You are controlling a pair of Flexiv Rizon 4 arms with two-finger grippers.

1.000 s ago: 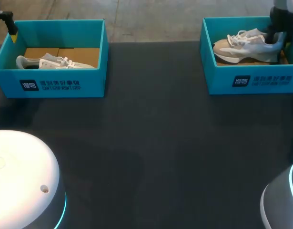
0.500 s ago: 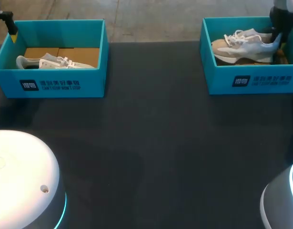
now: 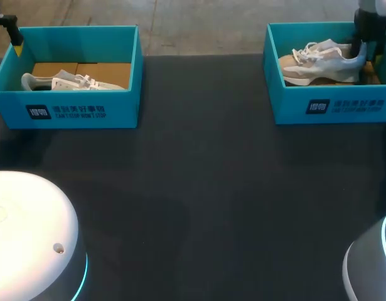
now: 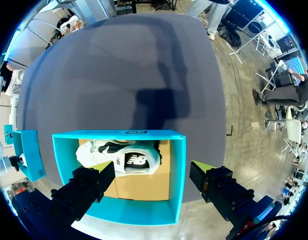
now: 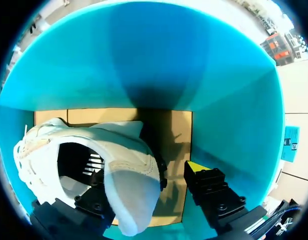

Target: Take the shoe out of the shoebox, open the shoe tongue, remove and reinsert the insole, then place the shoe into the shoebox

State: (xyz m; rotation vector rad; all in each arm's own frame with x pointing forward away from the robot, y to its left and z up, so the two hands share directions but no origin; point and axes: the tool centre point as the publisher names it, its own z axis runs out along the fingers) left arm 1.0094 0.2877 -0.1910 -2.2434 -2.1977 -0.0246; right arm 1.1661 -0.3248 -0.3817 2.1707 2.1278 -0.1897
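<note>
The shoe (image 5: 118,150) lies in its shoebox (image 5: 143,60) with its heel wall between the jaws of our right gripper (image 5: 146,175). The heel rests against one finger and the other finger stands apart, so the jaws are open and grip nothing. We judge the take-out step to be in hand; next, the jaws must close on the heel and lift it over the box wall. Our left gripper (image 4: 151,167), jaws wide and empty, hangs above a second shoebox (image 4: 179,170), with a second shoe (image 4: 123,160) just ahead of the jaws.
</note>
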